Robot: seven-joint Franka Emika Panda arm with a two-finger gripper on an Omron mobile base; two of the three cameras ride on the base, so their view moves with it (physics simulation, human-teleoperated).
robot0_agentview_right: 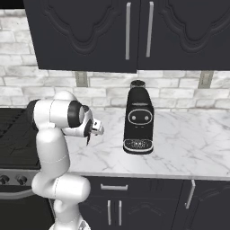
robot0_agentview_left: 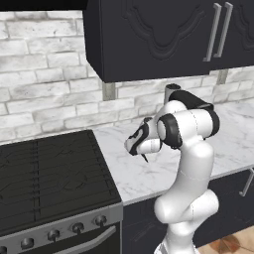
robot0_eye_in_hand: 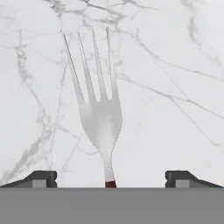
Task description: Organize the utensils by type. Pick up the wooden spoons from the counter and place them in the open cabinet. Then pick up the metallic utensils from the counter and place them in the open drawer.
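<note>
Step in hand, as judged: the metallic-utensil stage, approach to the silver fork (robot0_eye_in_hand: 99,114), which lies flat on the counter (robot0_eye_in_hand: 175,65) with prongs toward 12 o'clock in the hand view and the start of its dark handle at 6 o'clock. The gripper (robot0_eye_in_hand: 111,178) hovers above it, jaws wide and empty, one tip each side of the neck. Next move likely calls for a straight descent, closing across the neck or handle, then carrying it to the drawer.
</note>
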